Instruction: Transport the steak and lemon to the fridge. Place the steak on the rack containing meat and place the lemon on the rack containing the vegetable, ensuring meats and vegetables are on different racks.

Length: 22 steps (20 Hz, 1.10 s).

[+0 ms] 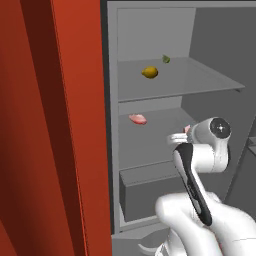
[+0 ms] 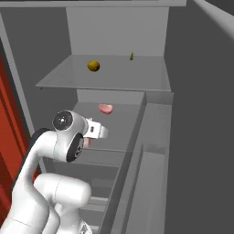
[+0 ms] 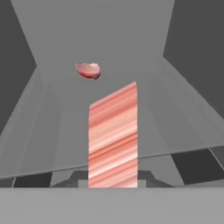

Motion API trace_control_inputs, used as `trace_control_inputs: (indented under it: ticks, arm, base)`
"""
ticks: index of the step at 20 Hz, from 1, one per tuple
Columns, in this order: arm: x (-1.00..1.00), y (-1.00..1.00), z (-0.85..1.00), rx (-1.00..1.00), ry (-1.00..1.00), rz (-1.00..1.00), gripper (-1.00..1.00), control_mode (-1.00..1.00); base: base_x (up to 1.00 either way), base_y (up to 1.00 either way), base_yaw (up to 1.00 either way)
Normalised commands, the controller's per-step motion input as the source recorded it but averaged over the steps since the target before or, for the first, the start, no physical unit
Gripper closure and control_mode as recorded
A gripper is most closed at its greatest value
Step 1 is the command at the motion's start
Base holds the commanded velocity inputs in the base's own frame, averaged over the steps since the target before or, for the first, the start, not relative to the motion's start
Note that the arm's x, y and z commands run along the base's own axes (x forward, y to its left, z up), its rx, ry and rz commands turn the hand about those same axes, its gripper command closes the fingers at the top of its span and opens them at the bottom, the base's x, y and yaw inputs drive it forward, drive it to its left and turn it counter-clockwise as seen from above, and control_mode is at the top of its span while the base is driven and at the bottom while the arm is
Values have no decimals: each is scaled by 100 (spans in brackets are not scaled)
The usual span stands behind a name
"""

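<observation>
On the top shelf [image 1: 210, 80] of the fridge [image 1: 113, 150], the lemon [image 1: 149, 72] lies near the green vegetable [image 1: 166, 59], so that half looks done. Left is the steak [image 3: 113, 140], clamped in the closed claw [image 2: 93, 132] at the middle shelf's [image 1: 150, 140] front edge, apparently above it. Another meat piece [image 1: 138, 119] lies farther back. The arm reaches forward, elbow bent, hand roughly level.

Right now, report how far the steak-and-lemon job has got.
Done: the lemon lies on the fridge's top shelf near the green vegetable. In hand: the steak is clamped in the shut gripper, pointed into the fridge at the middle shelf, where a piece of meat already lies. Left: set the steak down there and release it.
</observation>
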Motion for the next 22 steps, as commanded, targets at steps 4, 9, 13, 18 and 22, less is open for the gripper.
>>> trace_control_inputs:
  ticks: [4, 9, 13, 18, 22]
  arm:
    - [94, -16, -57, 4, 0, 0, 100, -100]
    - [82, -17, -47, 4, 3, 0, 100, -100]
    - [73, -4, -34, 4, 14, 0, 100, -100]
    - [63, 0, -36, 5, 18, 0, 100, -100]
    - [43, 0, -44, 3, 11, 0, 100, -100]
  base:
    - [0, 0, 0]
    - [0, 0, 0]
    - [0, 0, 0]
    - [0, 0, 0]
    - [0, 0, 0]
